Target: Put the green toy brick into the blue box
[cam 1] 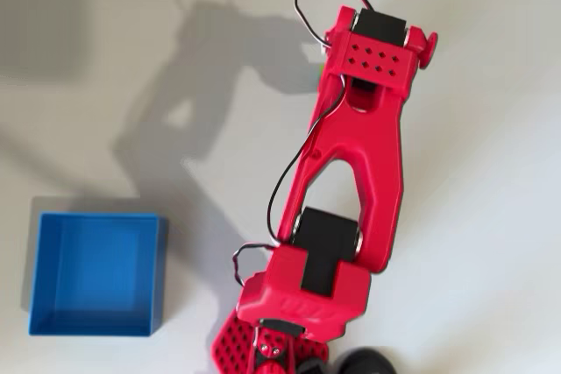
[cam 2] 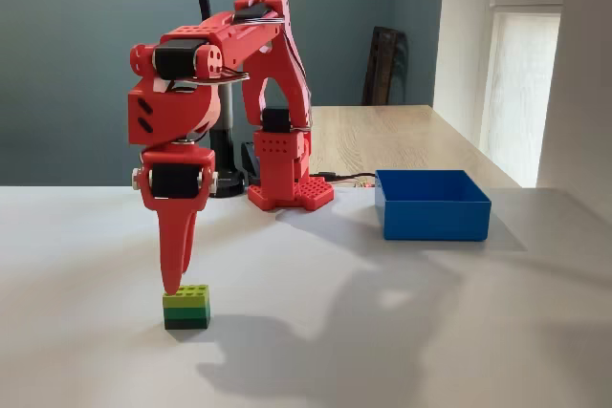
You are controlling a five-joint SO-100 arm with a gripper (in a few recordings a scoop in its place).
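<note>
Nearest, in the fixed view: small lime-green studded plastic toy brick (cam 2: pixel 186 307) sits on the pale worktop (cam 2: pixel 402 332), left of centre. Red two-finger tool (cam 2: pixel 175 284) points straight down, tips at the brick's left top edge; spread or pressed together, cannot tell. Risk: tool looks off-centre, so a close may clip one corner and tip or skid the brick. Open worktop all round. Farther right, well apart: square shallow bright blue plastic box (cam 2: pixel 432 204), thin walls could catch a low carry.
</note>
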